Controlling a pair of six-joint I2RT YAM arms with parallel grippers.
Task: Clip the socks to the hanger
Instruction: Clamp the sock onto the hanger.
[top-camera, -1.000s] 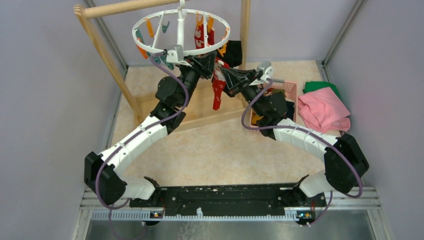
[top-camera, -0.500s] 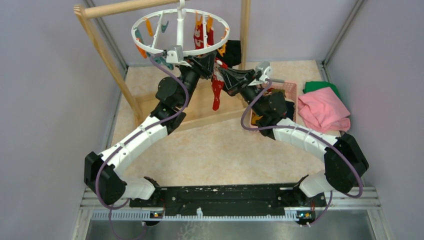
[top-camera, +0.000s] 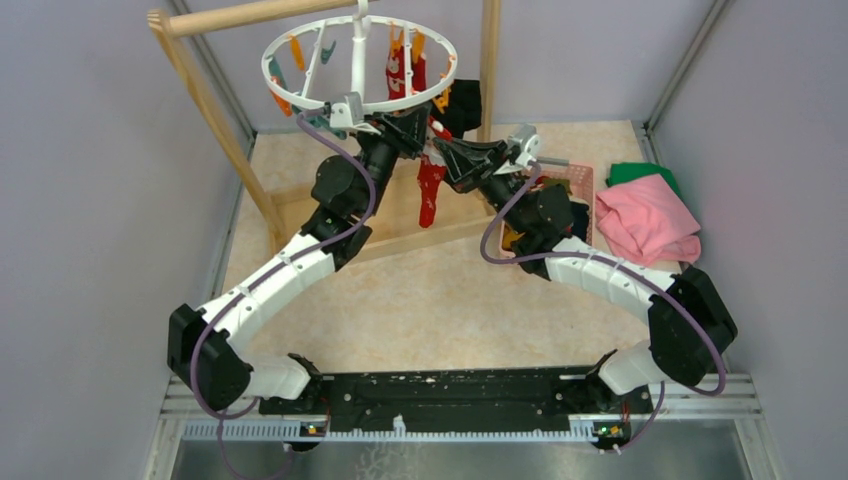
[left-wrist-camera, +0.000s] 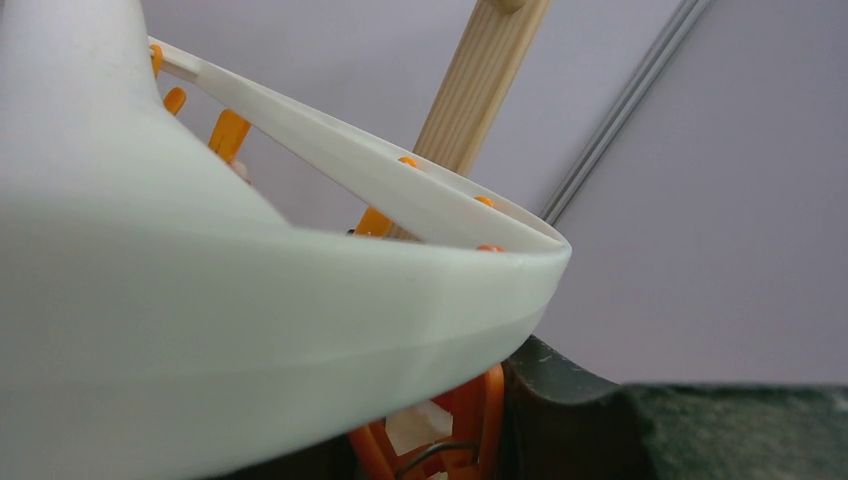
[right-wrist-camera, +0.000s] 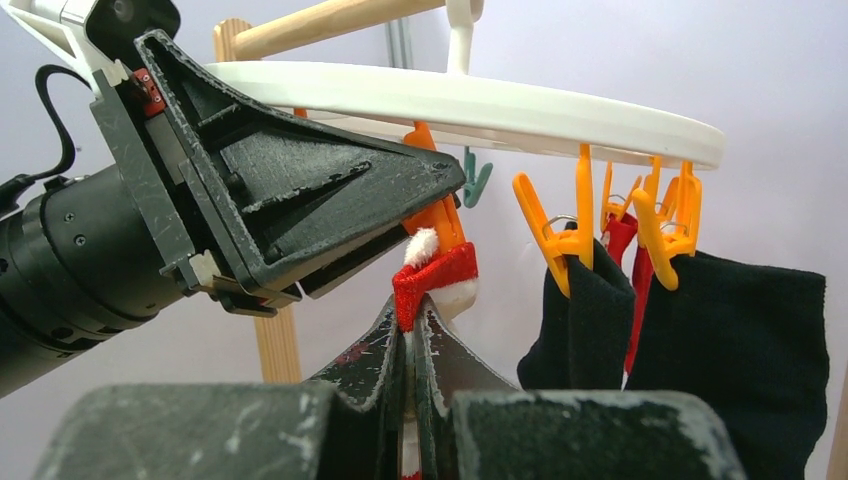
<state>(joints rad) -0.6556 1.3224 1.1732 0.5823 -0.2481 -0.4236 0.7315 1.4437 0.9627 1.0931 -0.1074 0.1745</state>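
Note:
The white ring hanger (top-camera: 360, 65) hangs from the wooden rack, with a red patterned sock (top-camera: 405, 70) and black socks (right-wrist-camera: 585, 320) clipped to it. My left gripper (right-wrist-camera: 440, 195) reaches under the ring's near rim, shut on an orange clip (right-wrist-camera: 440, 225); in the left wrist view the ring (left-wrist-camera: 300, 300) fills the frame with that clip (left-wrist-camera: 470, 420) below it. My right gripper (right-wrist-camera: 415, 320) is shut on the red-white striped sock (right-wrist-camera: 435, 280), whose cuff touches the clip's lower end. The rest of the sock (top-camera: 430, 195) dangles below.
The wooden frame rack (top-camera: 200, 90) stands at the back, its base board (top-camera: 400, 215) under both arms. A pink basket (top-camera: 572, 180) sits behind the right arm, with a folded pink cloth (top-camera: 645, 220) and a green cloth (top-camera: 635, 172) beyond it.
Both grippers and the striped sock have crept slightly left. The ring has swung a little left. Neither grip has changed.

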